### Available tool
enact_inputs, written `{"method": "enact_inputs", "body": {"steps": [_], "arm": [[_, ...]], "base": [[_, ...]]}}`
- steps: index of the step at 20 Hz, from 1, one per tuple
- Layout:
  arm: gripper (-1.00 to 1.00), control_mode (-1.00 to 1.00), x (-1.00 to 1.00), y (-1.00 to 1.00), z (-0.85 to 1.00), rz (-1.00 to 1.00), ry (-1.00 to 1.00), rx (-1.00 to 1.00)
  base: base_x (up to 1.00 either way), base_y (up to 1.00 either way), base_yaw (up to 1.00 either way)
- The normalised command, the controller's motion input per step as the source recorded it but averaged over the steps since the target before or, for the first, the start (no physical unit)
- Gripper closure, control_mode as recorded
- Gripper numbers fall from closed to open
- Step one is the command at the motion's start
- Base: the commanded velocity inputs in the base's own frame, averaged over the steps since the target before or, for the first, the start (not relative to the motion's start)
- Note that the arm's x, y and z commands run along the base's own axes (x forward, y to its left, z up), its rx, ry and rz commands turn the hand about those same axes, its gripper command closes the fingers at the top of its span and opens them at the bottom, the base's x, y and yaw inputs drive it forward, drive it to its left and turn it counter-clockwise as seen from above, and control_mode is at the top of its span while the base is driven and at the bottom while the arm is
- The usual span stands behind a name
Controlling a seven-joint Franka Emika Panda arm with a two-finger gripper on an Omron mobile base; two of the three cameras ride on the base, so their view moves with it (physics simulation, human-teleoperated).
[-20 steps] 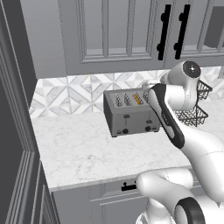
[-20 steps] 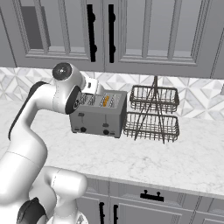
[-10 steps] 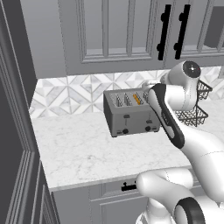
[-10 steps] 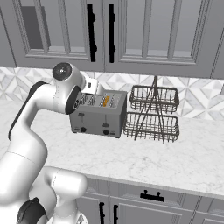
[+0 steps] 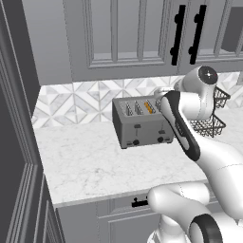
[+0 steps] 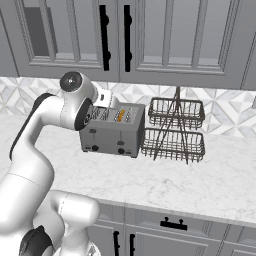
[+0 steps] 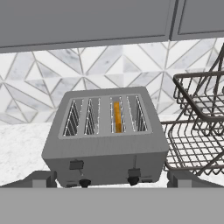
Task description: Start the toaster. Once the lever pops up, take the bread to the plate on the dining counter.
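Note:
The grey four-slot toaster point(image 7: 105, 148) stands on the white marble counter point(image 5: 85, 161) against the tiled backsplash; I also see the toaster point(image 5: 140, 126) from the left base and the toaster point(image 6: 112, 132) from the right base. The bread point(image 7: 117, 117) sits on edge in the third slot from the left, sunk low. On the front, the right lever point(image 7: 134, 172) sits lower than the left lever point(image 7: 76, 164). My gripper point(image 7: 111, 179) hovers open just in front of and above the toaster, with nothing between its fingers. The plate and the dining counter are out of view.
A two-tier dark wire basket rack point(image 6: 174, 131) stands right beside the toaster on its right. Grey wall cabinets with black handles point(image 6: 115, 37) hang above. A tall dark cabinet side point(image 5: 14, 142) borders the counter on the left. Open marble lies in front of the toaster.

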Motion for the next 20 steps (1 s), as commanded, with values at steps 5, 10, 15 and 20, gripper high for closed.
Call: {"method": "enact_inputs", "body": {"steps": [5, 10, 15, 20], "arm": [[-1.0, -1.0, 0.0, 0.0, 0.0, 0.0, 0.0, 0.0], [-1.0, -1.0, 0.0, 0.0, 0.0, 0.0, 0.0, 0.0], [-1.0, -1.0, 0.0, 0.0, 0.0, 0.0, 0.0, 0.0], [-1.0, -1.0, 0.0, 0.0, 0.0, 0.0, 0.0, 0.0]], "base": [[0.0, 0.0, 0.0], [0.0, 0.0, 0.0], [0.0, 0.0, 0.0], [0.0, 0.0, 0.0]]}}
